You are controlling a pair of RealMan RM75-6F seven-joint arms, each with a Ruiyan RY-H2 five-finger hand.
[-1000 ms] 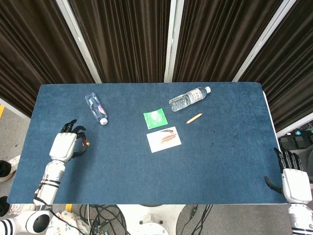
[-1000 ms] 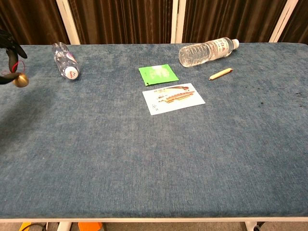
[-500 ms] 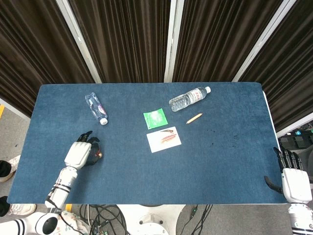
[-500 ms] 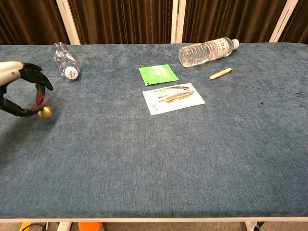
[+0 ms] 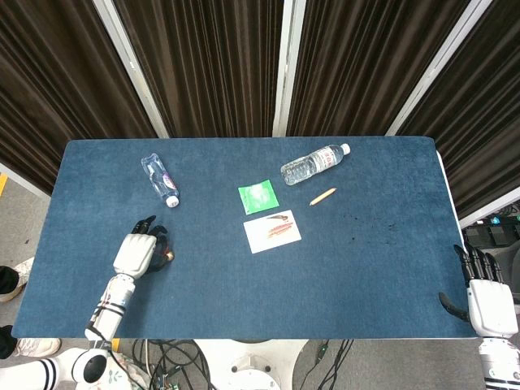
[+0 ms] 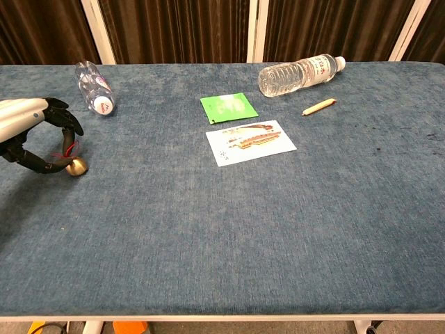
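Left hand: pinching a small brass bell by its red cord, bell low over the table near the left edge. Advisable: keeping the pinch steady, lowering the bell to the table, then letting go. Right hand: hanging spread, idle, off the table's corner.

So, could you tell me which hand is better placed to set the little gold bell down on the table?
The left hand: it already holds the gold bell low, at the blue table. The right hand sits at the table's far right edge, away from everything.
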